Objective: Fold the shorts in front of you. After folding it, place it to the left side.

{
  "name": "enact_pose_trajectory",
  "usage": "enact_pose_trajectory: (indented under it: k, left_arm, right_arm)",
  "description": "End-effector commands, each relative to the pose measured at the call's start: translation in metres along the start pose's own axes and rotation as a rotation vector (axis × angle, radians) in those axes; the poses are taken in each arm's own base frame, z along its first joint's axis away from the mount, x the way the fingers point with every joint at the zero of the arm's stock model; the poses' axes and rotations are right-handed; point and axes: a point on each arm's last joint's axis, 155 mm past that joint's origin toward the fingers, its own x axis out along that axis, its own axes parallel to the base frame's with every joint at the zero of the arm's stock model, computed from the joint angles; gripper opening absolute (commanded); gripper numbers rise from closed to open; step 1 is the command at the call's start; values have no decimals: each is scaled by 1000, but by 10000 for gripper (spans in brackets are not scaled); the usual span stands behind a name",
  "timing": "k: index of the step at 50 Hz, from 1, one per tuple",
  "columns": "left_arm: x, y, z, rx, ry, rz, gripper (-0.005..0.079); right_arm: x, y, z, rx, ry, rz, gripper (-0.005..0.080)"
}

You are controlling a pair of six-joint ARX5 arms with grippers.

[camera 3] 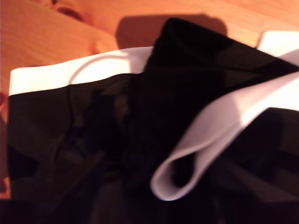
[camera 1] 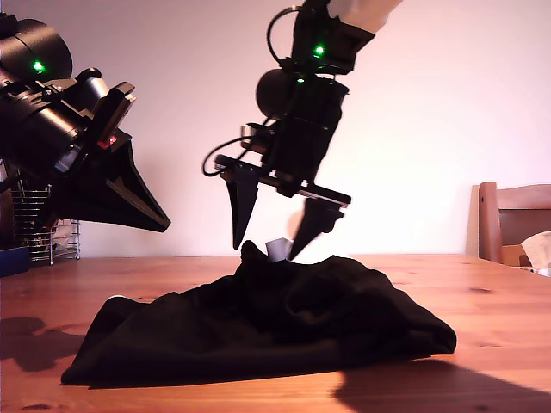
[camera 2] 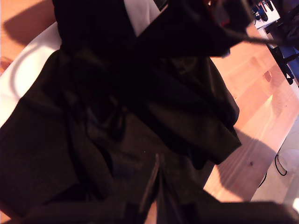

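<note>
The black shorts (camera 1: pixel 258 327) lie in a wrinkled heap on the wooden table (camera 1: pixel 491 301), in the middle of the exterior view. A small white bit (camera 1: pixel 277 249) pokes up at their top. My second gripper (camera 1: pixel 269 251) hangs open just above that peak, one finger on each side of the white bit. Its wrist view shows the shorts (camera 3: pixel 93 140) close up, with a white band (camera 3: pixel 210 135) curled into a loop. My first gripper (camera 1: pixel 164 225) is raised at the exterior view's left, apart from the cloth and side-on. Its wrist view looks down on the shorts (camera 2: pixel 117 116).
A wire rack (camera 1: pixel 43 232) and a blue object (camera 1: pixel 10 258) stand at the exterior view's left, behind the first arm. A wooden chair (camera 1: pixel 516 219) with something white beside it is at the exterior view's right. The table's edge (camera 2: pixel 261 177) shows in the first wrist view.
</note>
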Motion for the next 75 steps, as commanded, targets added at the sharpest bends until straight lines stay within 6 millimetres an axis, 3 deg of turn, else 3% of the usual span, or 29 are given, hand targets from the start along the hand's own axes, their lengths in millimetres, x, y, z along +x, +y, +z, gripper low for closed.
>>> enact_pose_trajectory:
  k: [1,8,17,28,32,37,40,52,63,67,70,75]
  left_arm:
    - [3,2,0,-6,6,-1,-20]
    - [3,2,-1,-7,7,-1,-20]
    - [3,2,-2,-12,11,0,-20]
    - [3,2,-2,-12,12,-1,-20]
    - [3,2,-3,-14,14,-1,-20]
    - [3,2,-3,-15,15,-1,-20]
    - [3,3,-4,-16,17,0,-20]
    - [3,2,-8,-28,32,-2,-20]
    - [3,2,-7,-28,31,-2,-20]
    - [3,2,-8,-28,32,-2,-20]
    - [3,2,-8,-27,32,-2,-20]
    - [3,2,-7,-27,31,-2,-20]
  right_arm:
    - [12,-1,-7,3,28,-2,313]
    - [12,0,-7,20,27,-1,290]
    - [12,0,-5,14,18,-1,140]
    - [13,7,-4,29,17,25,143]
    - [12,11,-3,34,16,45,253]
    - [13,12,0,26,-1,36,586]
    - [13,8,3,23,-13,12,679]
    - [30,-5,-2,30,7,-58,682]
    - [46,-4,-10,29,39,-59,682]
    - [47,-1,-11,27,44,-50,656]
    - [48,3,-12,23,45,-40,558]
    - [47,7,-14,21,56,-21,244]
